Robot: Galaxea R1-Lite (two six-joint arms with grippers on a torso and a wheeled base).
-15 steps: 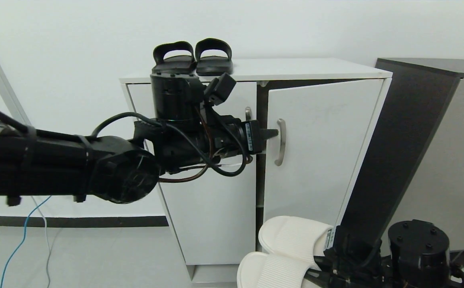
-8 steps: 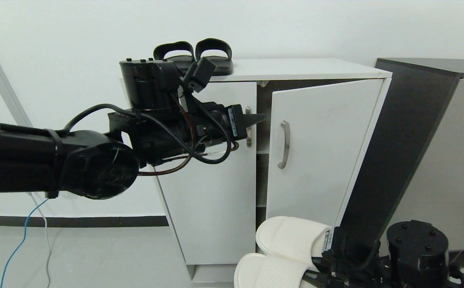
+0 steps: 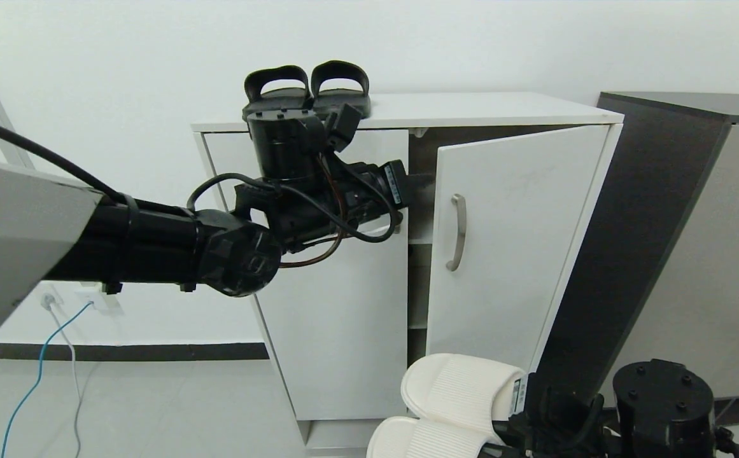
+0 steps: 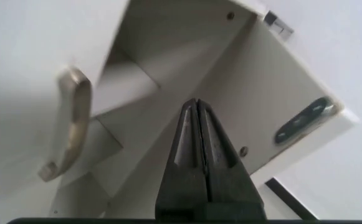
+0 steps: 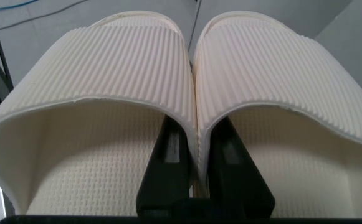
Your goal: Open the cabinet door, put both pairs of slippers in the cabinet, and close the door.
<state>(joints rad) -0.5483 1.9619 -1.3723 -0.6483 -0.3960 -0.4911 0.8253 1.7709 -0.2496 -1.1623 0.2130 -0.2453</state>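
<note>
Ajar door (image 3: 515, 242) partly blocks the cabinet (image 3: 471, 109), left end effector (image 4: 197, 107) clenched empty, right end effector (image 5: 196, 149) grasping white slippers (image 3: 458, 388).

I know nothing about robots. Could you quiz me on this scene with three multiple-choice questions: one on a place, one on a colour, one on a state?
1. Where is the black pair of slippers? A) on top of the cabinet B) on the floor C) in a drawer
2. What colour is the pair in the right pincer? A) black B) white C) red
3. How is the right door? A) fully shut B) partly open C) removed
Answers: 1 A, it sits on the white top; 2 B, white slippers are pinched there; 3 B, a dark gap shows beside it.
</note>
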